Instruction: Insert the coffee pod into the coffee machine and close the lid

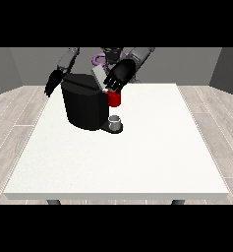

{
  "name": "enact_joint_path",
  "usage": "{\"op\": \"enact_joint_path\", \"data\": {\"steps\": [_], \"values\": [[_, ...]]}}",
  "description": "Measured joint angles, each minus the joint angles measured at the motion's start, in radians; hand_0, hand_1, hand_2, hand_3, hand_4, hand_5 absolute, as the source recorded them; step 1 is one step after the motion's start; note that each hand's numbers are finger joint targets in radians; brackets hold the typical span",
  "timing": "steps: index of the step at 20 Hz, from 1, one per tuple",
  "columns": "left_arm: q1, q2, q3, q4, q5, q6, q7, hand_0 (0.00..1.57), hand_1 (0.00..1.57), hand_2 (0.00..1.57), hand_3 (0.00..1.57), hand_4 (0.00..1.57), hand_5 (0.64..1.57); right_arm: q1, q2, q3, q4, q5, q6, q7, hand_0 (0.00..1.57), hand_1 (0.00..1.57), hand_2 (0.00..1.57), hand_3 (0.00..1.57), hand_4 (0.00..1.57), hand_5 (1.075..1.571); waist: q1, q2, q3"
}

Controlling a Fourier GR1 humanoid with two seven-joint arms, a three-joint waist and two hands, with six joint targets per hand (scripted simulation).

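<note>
Standing on the far left part of the white table point(137, 162) is a black coffee machine point(84, 106), with a red part point(115, 99) at its front right and a small grey cup point(115, 120) on its low base below that. A grey lid point(98, 78) tilts up from the machine's top, so it is not closed. The hand at the view's right point(119, 76) reaches down over the machine's top right, just beside the lid and above the red part; its fingers point(114, 86) point downward, but whether they are apart or clamped on something I cannot tell. The coffee pod itself cannot be made out; it may be hidden under that hand. The hand at the view's left point(52, 83) hangs beside the machine's left edge, off the table's corner, touching nothing, its fingers straight and pointing down
</note>
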Motion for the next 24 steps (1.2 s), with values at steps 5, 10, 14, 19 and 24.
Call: {"op": "enact_joint_path", "data": {"steps": [5, 10, 14, 19, 24], "values": [[0.014, 0.013, -0.040, -0.002, -0.051, 0.031, -0.026, 1.17, 1.17, 1.19, 1.07, 0.00, 1.571, -0.003, 0.005, 0.002, -0.004, -0.001, -0.001, 0.012, 0.00, 0.00, 0.00, 0.00, 0.00, 1.571, 0.003, 0.007, 0.0003], [0.029, 0.021, -0.054, 0.001, -0.073, 0.054, -0.069, 1.10, 1.10, 1.13, 0.99, 0.00, 1.571, 0.006, 0.005, 0.001, -0.016, 0.000, -0.006, 0.004, 0.00, 0.00, 0.00, 0.00, 0.00, 1.571, 0.001, 0.013, 0.0012], [0.015, 0.045, -0.037, 0.012, -0.073, 0.066, -0.094, 1.11, 1.11, 1.12, 0.97, 0.00, 1.571, -0.004, 0.009, 0.009, -0.034, 0.006, -0.013, 0.019, 0.00, 0.00, 0.00, 0.00, 0.00, 1.571, -0.012, 0.040, 0.0022], [0.007, 0.045, -0.016, 0.016, -0.066, 0.085, -0.103, 1.23, 1.23, 1.20, 0.95, 0.00, 1.571, -0.003, 0.014, 0.010, -0.036, 0.011, -0.023, 0.010, 0.00, 0.00, 0.00, 0.00, 0.06, 1.571, -0.016, 0.049, 0.0007], [-0.012, 0.051, -0.012, 0.008, -0.070, 0.097, -0.121, 1.23, 1.23, 1.21, 0.97, 0.00, 1.571, -0.023, 0.019, 0.014, -0.022, 0.018, -0.029, 0.004, 0.00, 0.00, 0.00, 0.00, 0.10, 1.571, -0.014, 0.069, 0.0003]]}}
